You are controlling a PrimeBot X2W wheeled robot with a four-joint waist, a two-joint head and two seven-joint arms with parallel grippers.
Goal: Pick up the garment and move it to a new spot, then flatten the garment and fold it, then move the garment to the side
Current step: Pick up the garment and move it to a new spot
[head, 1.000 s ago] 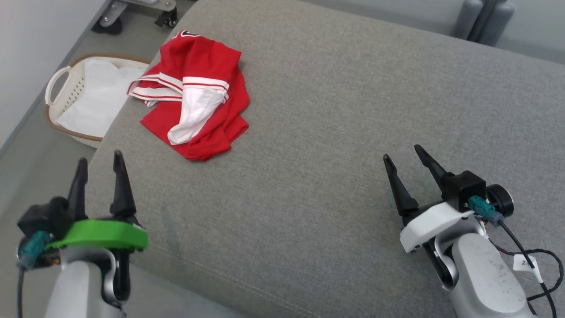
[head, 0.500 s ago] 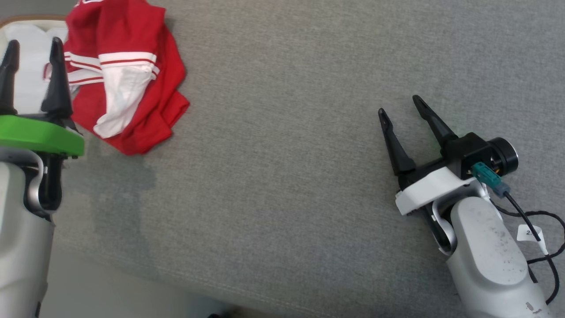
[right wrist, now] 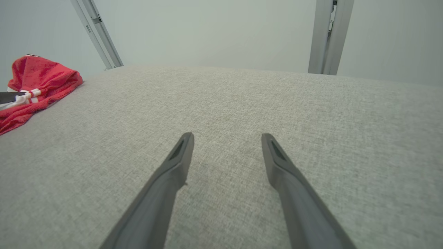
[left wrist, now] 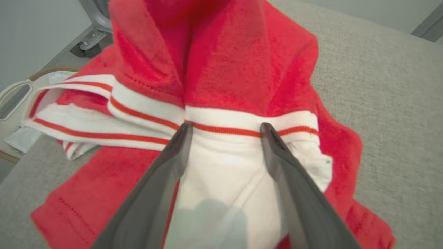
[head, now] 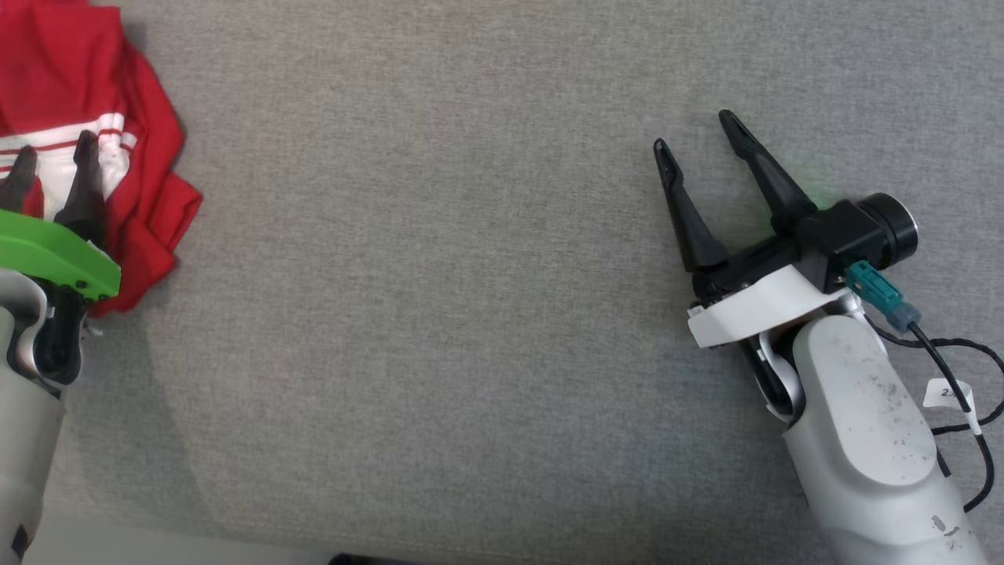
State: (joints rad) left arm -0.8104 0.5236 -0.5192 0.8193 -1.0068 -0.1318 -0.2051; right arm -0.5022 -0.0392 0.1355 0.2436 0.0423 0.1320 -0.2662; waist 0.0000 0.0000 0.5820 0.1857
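Note:
The garment (head: 94, 94) is a crumpled red piece with white, red-striped bands, lying at the far left of the grey cushion (head: 471, 275). In the left wrist view the garment (left wrist: 221, 69) is close up, its white part between my fingers. My left gripper (head: 53, 155) stands open directly over the white part, fingertips (left wrist: 185, 129) at the striped band, nothing clamped. My right gripper (head: 690, 129) is open over bare cushion at the right, far from the garment (right wrist: 38, 79).
A pale basket (left wrist: 14, 100) with white cloth sits on the floor beyond the cushion's left edge, with a wheeled frame (left wrist: 91, 38) behind it. Metal posts (right wrist: 328, 34) stand past the cushion's far edge. Bare grey cushion lies between the grippers.
The head camera has tilted and turned, shifting the whole picture left and up. My left gripper has come over the garment, fingers now above its white part. The right gripper stays open over the cushion.

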